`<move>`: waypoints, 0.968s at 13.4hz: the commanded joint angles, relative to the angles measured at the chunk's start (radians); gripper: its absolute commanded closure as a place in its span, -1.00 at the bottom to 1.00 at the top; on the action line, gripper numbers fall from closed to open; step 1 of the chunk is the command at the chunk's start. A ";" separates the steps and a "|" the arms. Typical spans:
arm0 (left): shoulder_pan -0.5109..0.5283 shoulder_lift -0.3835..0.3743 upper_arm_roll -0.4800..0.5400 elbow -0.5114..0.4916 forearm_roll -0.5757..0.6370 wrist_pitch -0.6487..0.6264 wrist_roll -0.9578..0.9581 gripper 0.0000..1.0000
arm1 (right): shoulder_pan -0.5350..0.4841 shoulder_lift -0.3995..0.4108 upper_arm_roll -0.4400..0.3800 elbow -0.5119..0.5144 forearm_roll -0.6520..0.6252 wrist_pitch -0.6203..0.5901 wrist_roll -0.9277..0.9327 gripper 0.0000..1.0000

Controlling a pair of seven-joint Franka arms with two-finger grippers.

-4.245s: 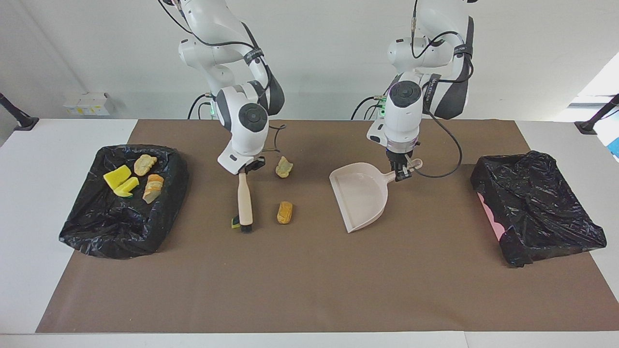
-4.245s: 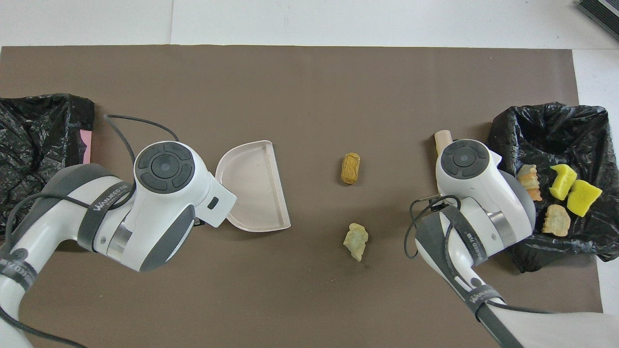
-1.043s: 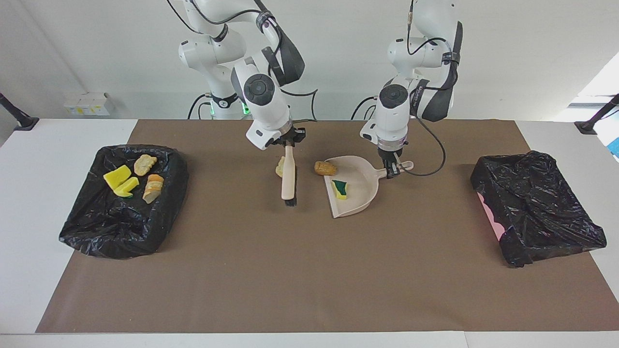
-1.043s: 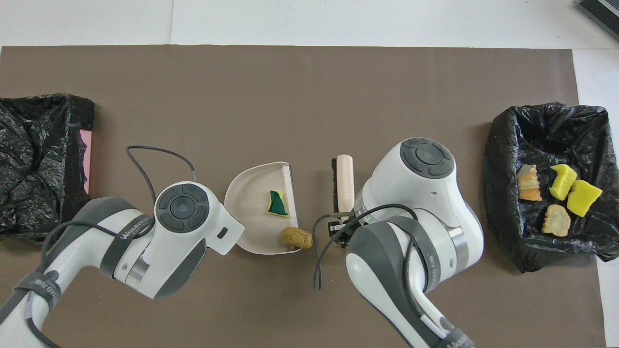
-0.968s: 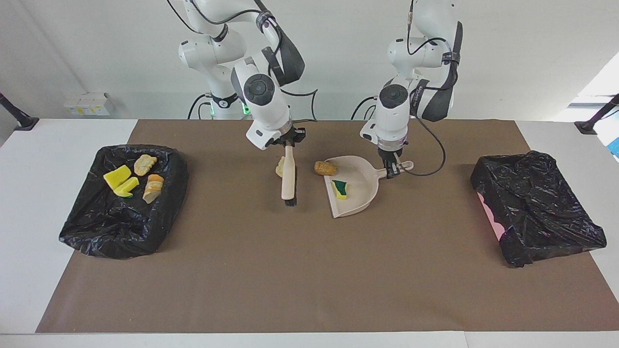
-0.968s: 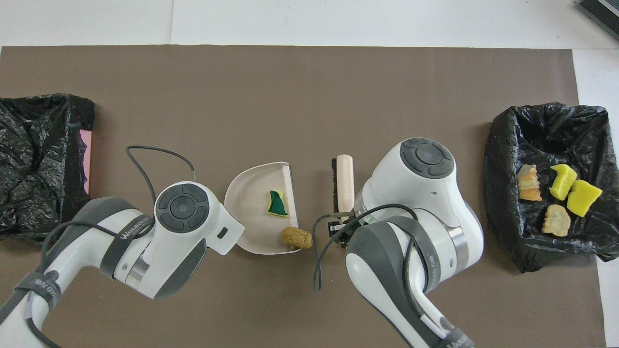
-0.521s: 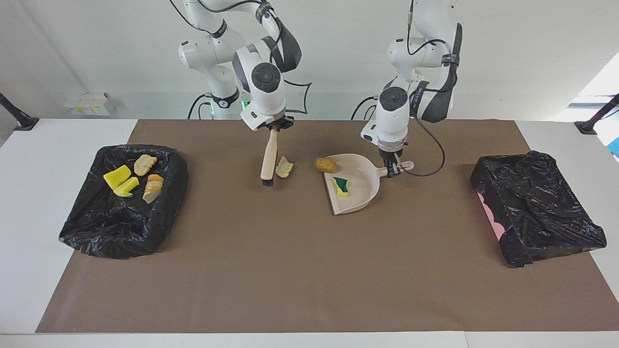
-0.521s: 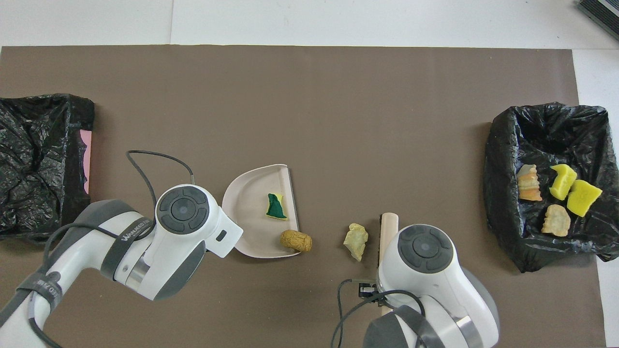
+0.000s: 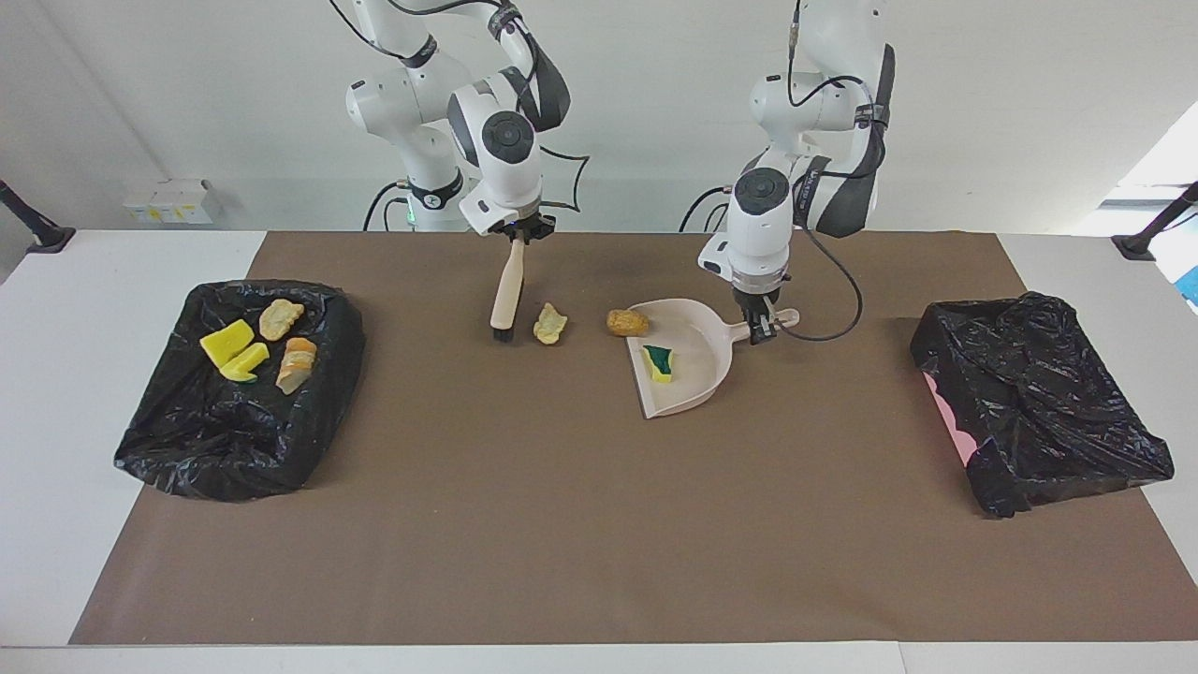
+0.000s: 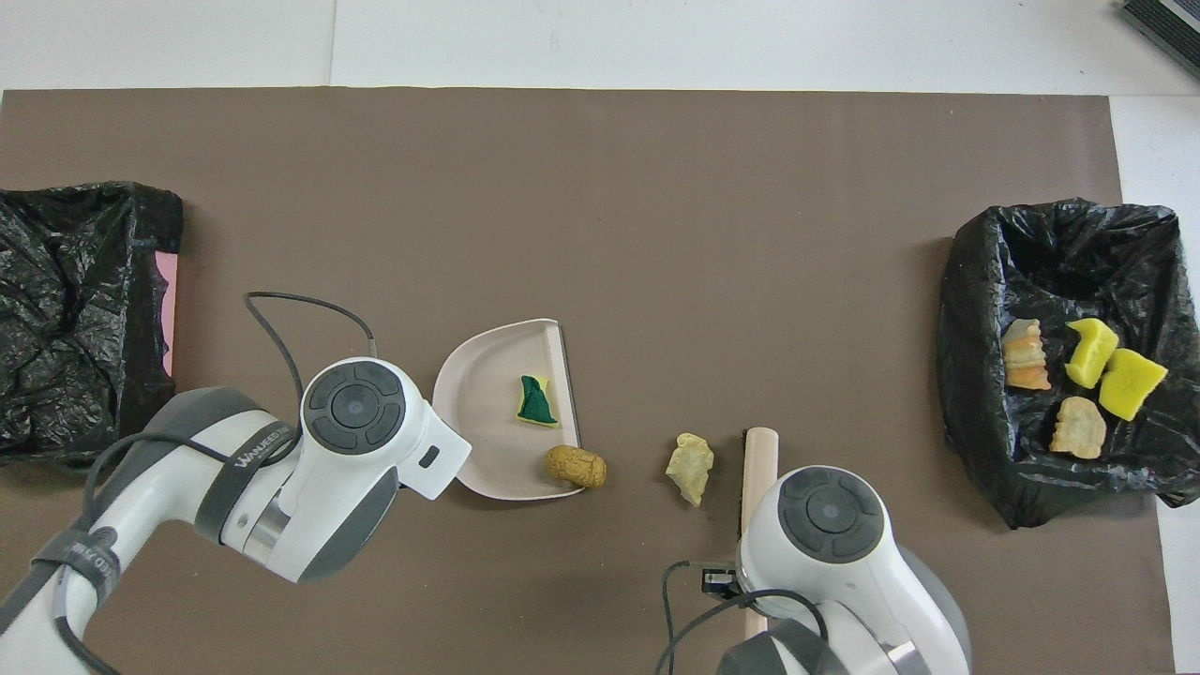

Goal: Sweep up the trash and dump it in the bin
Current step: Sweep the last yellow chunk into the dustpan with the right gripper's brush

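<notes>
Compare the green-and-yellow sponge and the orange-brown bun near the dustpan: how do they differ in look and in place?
The green-and-yellow sponge is two-coloured and flat-sided; the orange-brown bun is one colour and rounded. The sponge lies inside the dustpan; the bun sits at the corner of the dustpan's open edge, about half over the lip. The bun is nearer to the robots than the sponge. Both are small pieces not yet in a bin.

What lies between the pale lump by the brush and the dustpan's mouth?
The orange-brown bun sits at the dustpan mouth's corner, between the pale lump and the pan. Otherwise bare mat.
</notes>
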 commanded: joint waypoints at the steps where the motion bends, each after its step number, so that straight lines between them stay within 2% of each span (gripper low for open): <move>1: -0.009 -0.027 0.007 -0.011 -0.013 -0.003 -0.035 0.43 | -0.001 0.003 0.005 0.002 0.015 0.023 0.017 1.00; 2: -0.010 -0.025 0.007 -0.006 -0.013 -0.006 -0.035 0.54 | -0.001 0.015 0.005 0.011 0.047 0.024 0.009 1.00; 4: -0.010 -0.023 0.007 -0.004 -0.013 -0.006 -0.033 0.93 | 0.008 0.062 0.008 0.047 0.065 0.031 0.024 1.00; 5: -0.010 -0.023 0.007 -0.003 -0.013 -0.003 -0.031 1.00 | 0.022 0.078 0.008 0.055 0.068 0.067 0.023 1.00; 7: -0.012 -0.025 0.004 -0.003 -0.010 -0.006 -0.025 1.00 | 0.051 0.136 0.009 0.096 0.090 0.092 0.027 1.00; 11: -0.012 -0.027 0.004 -0.004 -0.005 -0.006 0.060 1.00 | 0.149 0.317 0.011 0.280 0.100 0.141 0.121 1.00; 13: -0.012 -0.028 0.004 -0.007 -0.005 -0.003 0.079 1.00 | 0.180 0.394 0.011 0.391 0.190 0.150 0.123 1.00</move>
